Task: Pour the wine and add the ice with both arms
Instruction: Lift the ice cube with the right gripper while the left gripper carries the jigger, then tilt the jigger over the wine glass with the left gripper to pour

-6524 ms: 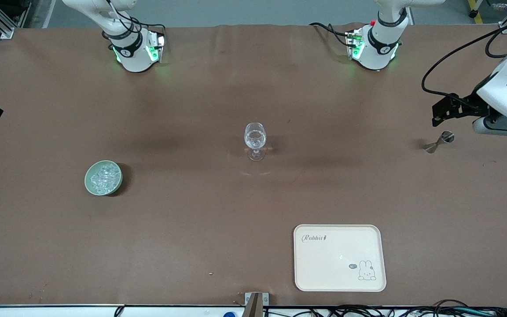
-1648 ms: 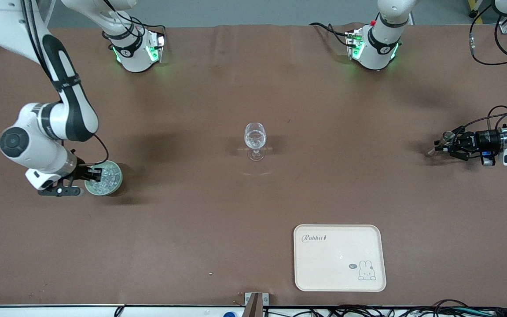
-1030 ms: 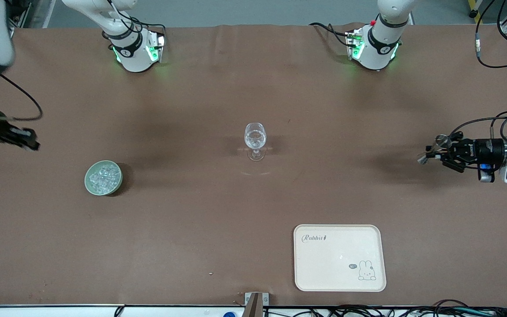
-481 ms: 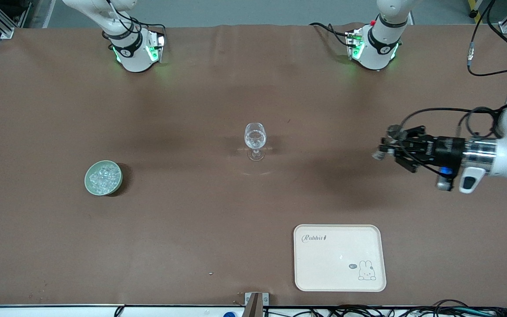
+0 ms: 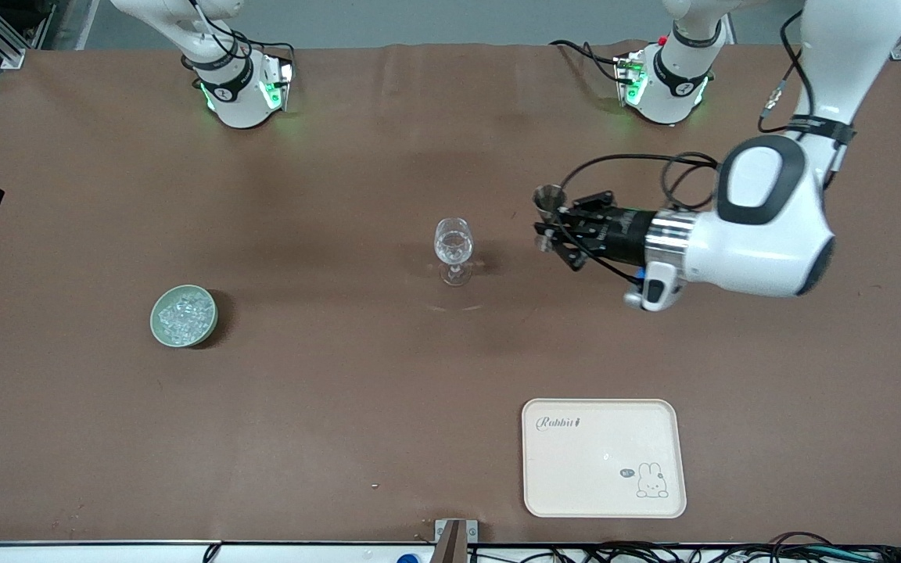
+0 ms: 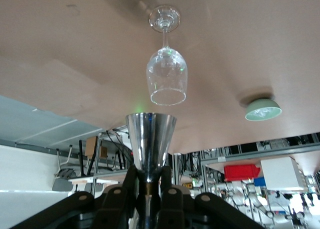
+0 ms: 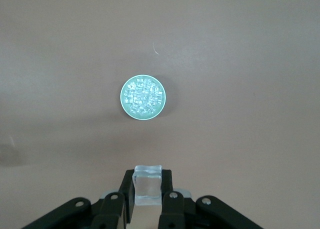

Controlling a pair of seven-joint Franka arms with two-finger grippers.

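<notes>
A clear wine glass (image 5: 453,249) stands upright mid-table; it also shows in the left wrist view (image 6: 166,74). My left gripper (image 5: 547,228) is shut on the stem of a metal jigger (image 5: 551,195), held upright in the air beside the glass, toward the left arm's end. The jigger (image 6: 150,136) sits between the fingers (image 6: 171,191). Any wine inside it is hidden. A pale green bowl (image 5: 157,320) holds several ice cubes (image 5: 183,313). My right gripper (image 7: 148,189) is shut on one ice cube (image 7: 148,184), high over the table, short of the bowl (image 7: 142,97).
A cream tray (image 5: 603,457) with a rabbit print lies near the front camera, toward the left arm's end. The two arm bases (image 5: 241,86) (image 5: 663,82) stand along the table's back edge. The left arm's large white wrist (image 5: 763,227) hangs over the table.
My left gripper picked the jigger up near the table's end and carried it in beside the glass. My right gripper left the bowl with an ice cube and rose high over the table.
</notes>
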